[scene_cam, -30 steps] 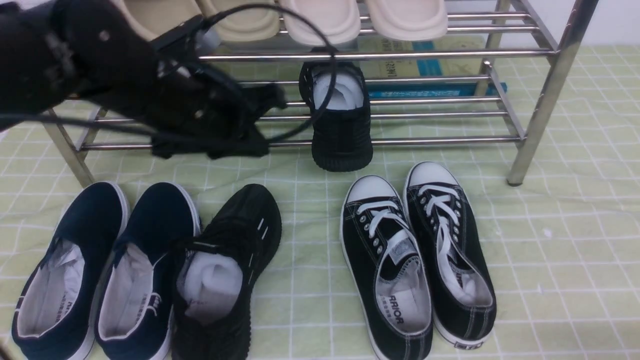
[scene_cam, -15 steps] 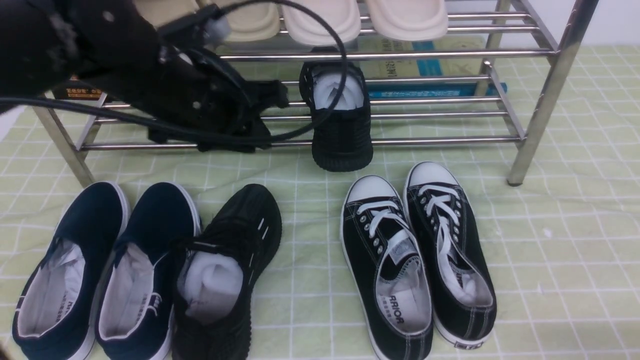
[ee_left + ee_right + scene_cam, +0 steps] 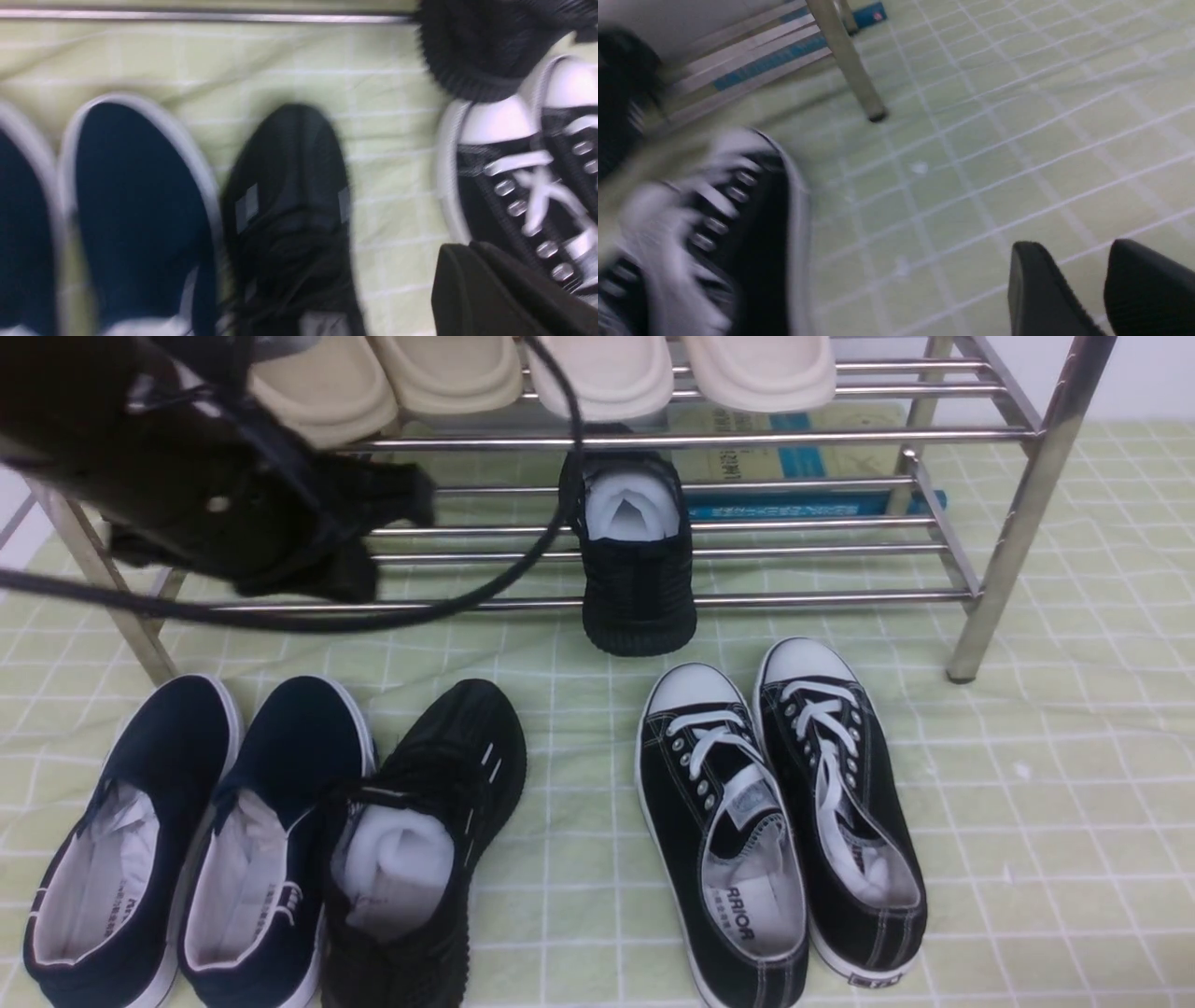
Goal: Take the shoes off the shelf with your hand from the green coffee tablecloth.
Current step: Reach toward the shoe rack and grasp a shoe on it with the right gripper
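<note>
Seemingly half done: one black knit shoe (image 3: 420, 840) lies lower centre-left on the green coffee tablecloth (image 3: 1027, 784); the second shoe (image 3: 639, 569) leans on the shelf (image 3: 840, 599), upper centre. The left hand (image 3: 383, 537), upper left, is closed and empty; the right hand (image 3: 1076, 261) is parted and empty.

Shelf (image 3: 990, 551) stands on tablecloth (image 3: 1074, 784). Upper tier: four slippers (image 3: 607, 369) in a row. Lower tier, near middle: one knit sneaker (image 3: 639, 588), heel out past the front bar. Flat box (image 3: 803, 457) on the cloth, under or behind the shelf; cannot tell which. On the cloth before the shelf, left to right: pair of slip-ons (image 3: 187, 831); other knit sneaker (image 3: 429, 831), touching the right slip-on; gap; pair of canvas sneakers (image 3: 784, 812), side by side.
</note>
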Controlling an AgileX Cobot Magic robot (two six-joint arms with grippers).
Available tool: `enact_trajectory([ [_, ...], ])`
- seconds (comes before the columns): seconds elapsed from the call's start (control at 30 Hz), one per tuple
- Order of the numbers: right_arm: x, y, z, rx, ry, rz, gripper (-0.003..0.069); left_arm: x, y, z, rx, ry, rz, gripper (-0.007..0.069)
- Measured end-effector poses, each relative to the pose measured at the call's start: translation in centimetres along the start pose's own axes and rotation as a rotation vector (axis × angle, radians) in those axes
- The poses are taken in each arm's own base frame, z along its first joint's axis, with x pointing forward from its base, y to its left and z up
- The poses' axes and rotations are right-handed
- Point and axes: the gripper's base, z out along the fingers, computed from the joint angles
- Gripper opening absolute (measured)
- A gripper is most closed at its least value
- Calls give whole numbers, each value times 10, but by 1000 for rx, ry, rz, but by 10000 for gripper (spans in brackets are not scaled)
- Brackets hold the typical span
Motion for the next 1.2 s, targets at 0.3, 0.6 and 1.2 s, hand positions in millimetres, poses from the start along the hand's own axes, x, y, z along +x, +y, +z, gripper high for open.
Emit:
enact_trajectory([
  [0.3, -3, 14, -1, -155, 17, 581, 230, 21, 38, -45, -387, 41, -22, 1],
  [0.6, -83, 79, -34, -303, -106, 39, 56, 52, 53, -16, -478, 147, -41, 9],
  [1.2, -91, 206, 150, -589, 1147, -416, 6, 45, 64, 6, -304, 125, -121, 11],
])
